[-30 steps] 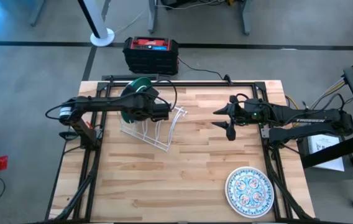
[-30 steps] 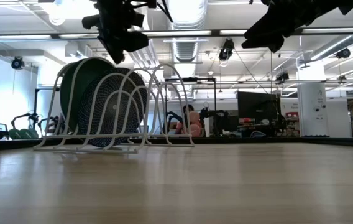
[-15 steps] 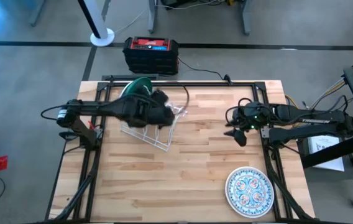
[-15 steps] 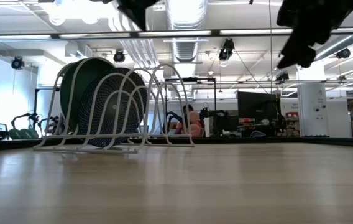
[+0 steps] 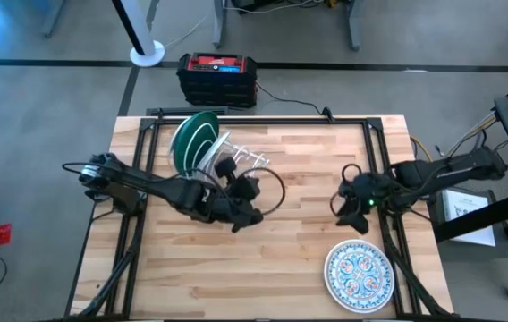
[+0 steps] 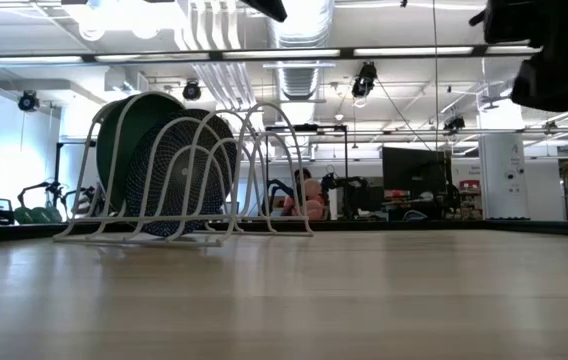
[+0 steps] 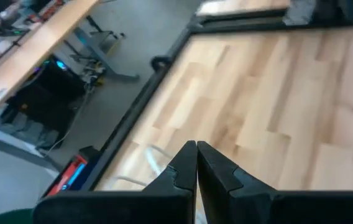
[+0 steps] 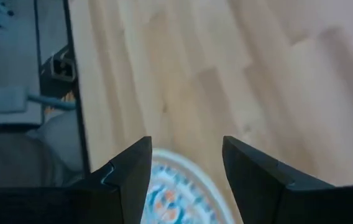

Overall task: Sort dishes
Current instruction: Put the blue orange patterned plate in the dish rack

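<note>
A white wire rack [image 5: 221,167] stands on the far left of the table. A green plate [image 5: 191,134] and a dark teal plate [image 6: 186,170] stand on edge in its slots. A floral plate [image 5: 359,275] lies flat near the table's near right corner and shows below my right fingers in the right wrist view [image 8: 178,190]. My left gripper [image 5: 247,218] is shut and held high over the table's middle, on the near side of the rack [image 7: 196,165]. My right gripper [image 5: 352,217] is open and hangs above the table just on the far side of the floral plate [image 8: 186,162].
Bare wood lies between the rack and the floral plate. A black frame rail [image 5: 263,118] runs along the table's far edge, and a red and black box [image 5: 217,76] sits on the floor beyond it. In the low view both grippers are high up at the picture's top.
My left gripper has moved away from above the rack, toward the near edge and the table's middle. My right gripper has swung from the far right of the table toward the near edge and now hangs close to the floral plate. The plates and the rack have stayed put.
</note>
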### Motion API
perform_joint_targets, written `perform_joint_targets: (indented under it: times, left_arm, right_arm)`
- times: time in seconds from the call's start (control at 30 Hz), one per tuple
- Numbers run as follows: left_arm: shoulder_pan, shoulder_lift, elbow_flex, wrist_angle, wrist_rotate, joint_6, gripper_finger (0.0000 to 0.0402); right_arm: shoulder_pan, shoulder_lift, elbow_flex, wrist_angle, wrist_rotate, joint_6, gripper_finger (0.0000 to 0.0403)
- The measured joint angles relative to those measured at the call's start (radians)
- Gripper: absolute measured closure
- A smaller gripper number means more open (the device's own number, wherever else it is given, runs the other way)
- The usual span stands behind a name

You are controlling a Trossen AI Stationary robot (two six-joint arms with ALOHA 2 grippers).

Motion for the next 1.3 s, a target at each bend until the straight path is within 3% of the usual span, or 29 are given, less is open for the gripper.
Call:
perform_joint_targets:
  times: [0.33,0.63,0.9,1.3]
  left_arm:
    - [-0.053,0.083,-0.049,0.177,0.08,0.041,0.0401]
    - [-0.077,0.134,-0.048,0.305,0.08,0.105,0.0401]
    - [-0.079,0.163,-0.048,0.361,0.08,0.131,0.0402]
    - [-0.081,0.168,-0.049,0.36,0.08,0.105,0.0401]
  right_arm:
    - [0.274,0.071,-0.036,0.003,0.029,0.261,0.0254]
    - [0.476,0.248,-0.054,-0.001,0.026,0.472,0.0327]
    - [0.524,0.409,-0.054,0.0,0.027,0.531,0.0397]
    - [0.522,0.502,-0.054,-0.001,0.063,0.515,0.0402]
